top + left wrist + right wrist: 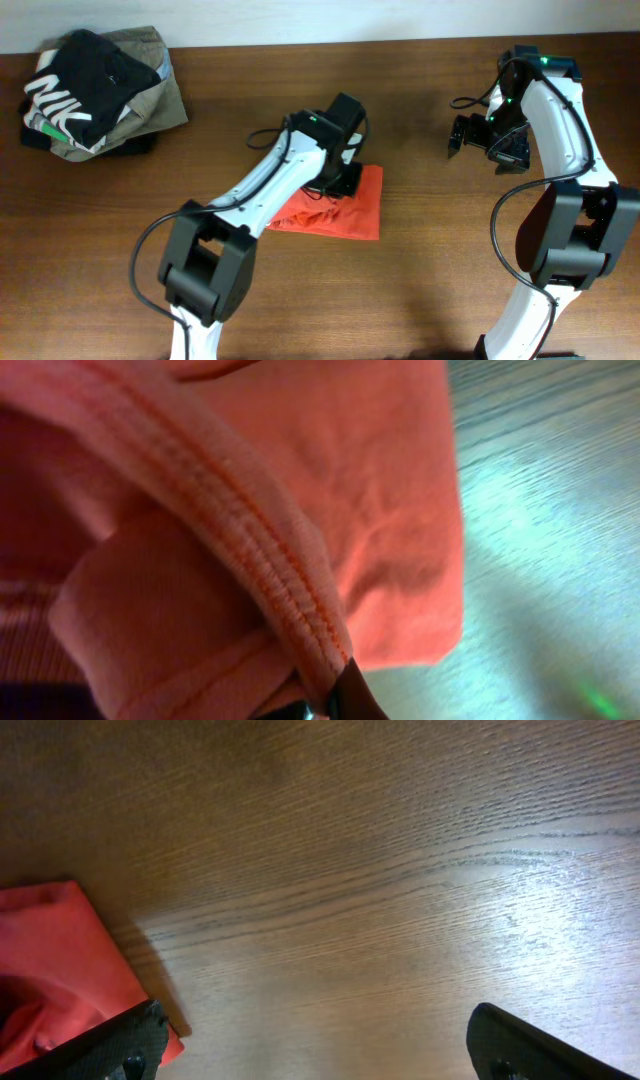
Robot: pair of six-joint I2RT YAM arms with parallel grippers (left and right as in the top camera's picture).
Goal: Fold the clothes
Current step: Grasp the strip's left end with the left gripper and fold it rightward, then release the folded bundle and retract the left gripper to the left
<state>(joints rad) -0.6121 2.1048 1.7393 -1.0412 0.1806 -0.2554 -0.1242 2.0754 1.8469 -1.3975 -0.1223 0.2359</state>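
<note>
The clothes, a red-orange T-shirt [345, 212], lie in a small folded bundle at the middle of the table. My left gripper [335, 182] is holding up the bundle's far edge. In the left wrist view it [325, 706] is shut on a stitched hem of the shirt [250, 540], and fabric fills most of that picture. My right gripper [478, 140] hangs over bare wood to the right, apart from the shirt. Its jaws stand wide open with nothing between them [320, 1055]. A corner of the shirt [50, 960] shows at the left of the right wrist view.
A pile of other garments sits at the back left corner: a black one with big white letters [85, 80] on top of a khaki-olive one [160, 95]. The brown wooden table [430, 280] meets a pale wall along its far edge.
</note>
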